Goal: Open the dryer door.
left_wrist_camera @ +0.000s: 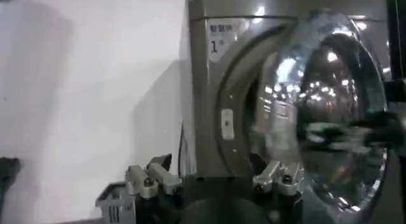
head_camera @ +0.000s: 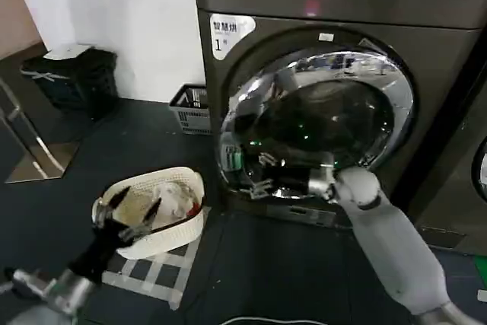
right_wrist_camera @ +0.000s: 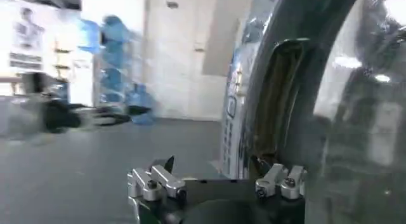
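A big dark grey dryer [head_camera: 426,5] stands against a white wall, with a white label marked "1" [head_camera: 228,34] at its upper left and a small red light [head_camera: 311,10] above the porthole. The dryer door [head_camera: 319,123], round with a wide chrome ring and dark glass, stands partly swung out from the front, its left edge pulled forward. The right tool [head_camera: 262,175] reaches across the door's lower left rim, close against it; its fingers are spread, not pinching the rim. The left tool [head_camera: 135,209], fingers spread and holding nothing, hovers well above a cream laundry basket [head_camera: 183,226] of clothes on the dark floor [head_camera: 289,272], well apart from the dryer.
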{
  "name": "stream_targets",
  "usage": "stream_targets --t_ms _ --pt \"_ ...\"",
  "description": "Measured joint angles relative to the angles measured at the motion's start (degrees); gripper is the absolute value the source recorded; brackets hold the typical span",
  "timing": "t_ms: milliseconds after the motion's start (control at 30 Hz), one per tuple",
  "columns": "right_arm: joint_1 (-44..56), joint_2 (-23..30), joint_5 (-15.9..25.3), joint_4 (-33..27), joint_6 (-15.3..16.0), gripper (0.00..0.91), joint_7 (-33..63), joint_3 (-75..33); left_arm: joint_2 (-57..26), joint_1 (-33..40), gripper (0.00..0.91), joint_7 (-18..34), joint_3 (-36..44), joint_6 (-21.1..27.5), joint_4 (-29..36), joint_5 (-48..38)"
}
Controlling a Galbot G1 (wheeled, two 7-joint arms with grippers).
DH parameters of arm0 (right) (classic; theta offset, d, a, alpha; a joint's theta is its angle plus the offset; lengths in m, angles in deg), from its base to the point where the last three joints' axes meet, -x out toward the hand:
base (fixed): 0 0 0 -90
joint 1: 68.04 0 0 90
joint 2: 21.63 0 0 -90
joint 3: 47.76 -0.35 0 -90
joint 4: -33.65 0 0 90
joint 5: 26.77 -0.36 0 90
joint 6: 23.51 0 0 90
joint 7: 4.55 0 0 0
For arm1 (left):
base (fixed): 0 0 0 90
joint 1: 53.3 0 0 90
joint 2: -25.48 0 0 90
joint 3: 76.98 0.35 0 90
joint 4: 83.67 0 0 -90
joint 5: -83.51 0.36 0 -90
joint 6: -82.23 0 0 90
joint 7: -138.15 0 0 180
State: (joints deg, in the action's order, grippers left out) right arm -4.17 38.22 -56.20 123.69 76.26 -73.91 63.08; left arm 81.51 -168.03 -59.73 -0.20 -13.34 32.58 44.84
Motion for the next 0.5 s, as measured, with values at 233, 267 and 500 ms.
stream_targets --t_ms 233,267,500 --pt "3.98 -3.67 -1.56 3.14 -2.40 0.907 -9.40 -3.28 -9.23 8.58 0.907 -1.55 7.20 -3.94 -9.53 -7.85" --pt "4.62 -4.16 -1.20 3.49 -3.01 0.907 -10.57 -3.73 -10.23 9.76 0.907 -1.66 8.37 -4.18 -10.62 -8.68" --pt "8.68 -7.01 -2.48 4.83 -5.82 0.907 -13.93 -7.24 -14.46 17.18 0.907 -4.49 17.63 -6.95 -16.16 -9.94"
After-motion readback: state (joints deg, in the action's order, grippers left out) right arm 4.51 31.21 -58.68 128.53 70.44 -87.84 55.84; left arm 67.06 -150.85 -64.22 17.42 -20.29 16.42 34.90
